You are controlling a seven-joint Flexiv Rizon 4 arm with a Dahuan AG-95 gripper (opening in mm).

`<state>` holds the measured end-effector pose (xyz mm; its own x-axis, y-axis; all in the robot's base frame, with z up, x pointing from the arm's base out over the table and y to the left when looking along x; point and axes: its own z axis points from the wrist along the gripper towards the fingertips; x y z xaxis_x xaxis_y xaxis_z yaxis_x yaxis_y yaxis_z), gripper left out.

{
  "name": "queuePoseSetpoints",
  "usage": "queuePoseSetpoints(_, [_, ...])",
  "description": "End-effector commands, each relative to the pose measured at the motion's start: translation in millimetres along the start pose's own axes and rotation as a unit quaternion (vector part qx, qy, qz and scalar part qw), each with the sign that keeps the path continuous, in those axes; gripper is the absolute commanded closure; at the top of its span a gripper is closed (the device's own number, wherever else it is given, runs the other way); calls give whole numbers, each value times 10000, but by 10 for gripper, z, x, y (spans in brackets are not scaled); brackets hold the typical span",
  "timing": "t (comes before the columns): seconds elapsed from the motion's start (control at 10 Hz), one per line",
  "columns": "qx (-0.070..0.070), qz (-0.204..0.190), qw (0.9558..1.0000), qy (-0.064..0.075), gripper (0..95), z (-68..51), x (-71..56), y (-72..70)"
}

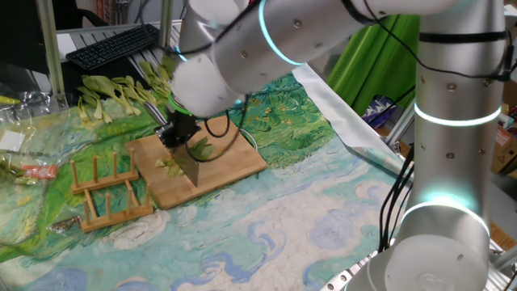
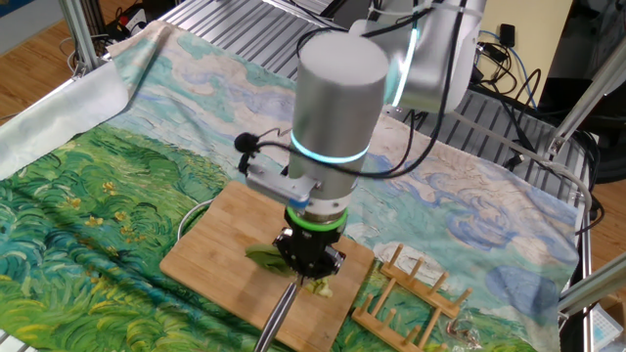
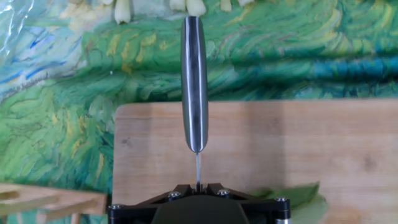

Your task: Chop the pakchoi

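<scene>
My gripper (image 1: 179, 131) is shut on a knife (image 1: 188, 166) and stands over the wooden cutting board (image 1: 234, 166). The blade is edge-down on the board. The pakchoi (image 1: 203, 149) lies on the board right beside the blade, with a few cut pieces (image 1: 168, 164) on the blade's other side. In the other fixed view the gripper (image 2: 308, 256) hides part of the pakchoi (image 2: 262, 257), and the knife's steel handle (image 2: 279, 308) points towards the board's near edge. In the hand view the handle (image 3: 194, 81) runs straight away from the gripper (image 3: 198, 186), and green leaf (image 3: 292, 196) shows at the lower right.
A group of larger whole pakchoi stalks (image 1: 121, 93) lies on the painted cloth beyond the board. A wooden rack (image 1: 105, 190) stands left of the board and shows in the other fixed view (image 2: 411, 293). A keyboard (image 1: 113, 44) sits at the back.
</scene>
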<state>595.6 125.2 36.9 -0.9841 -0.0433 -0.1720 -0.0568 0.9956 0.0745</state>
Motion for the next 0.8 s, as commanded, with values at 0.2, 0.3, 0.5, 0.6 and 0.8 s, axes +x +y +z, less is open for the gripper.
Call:
queuePoseSetpoints(0.2, [88,-74,9999,7,950,-28,-7,-9])
queuePoseSetpoints(0.3, [96,-79,9999,42,950,-40,-10,-12])
queuePoseSetpoints(0.5, [99,-101,9999,60,950,-112,3,-19])
queuePoseSetpoints(0.6, [93,-112,9999,64,950,-151,12,-24])
queuePoseSetpoints(0.8, [89,-144,9998,91,950,-197,21,-29])
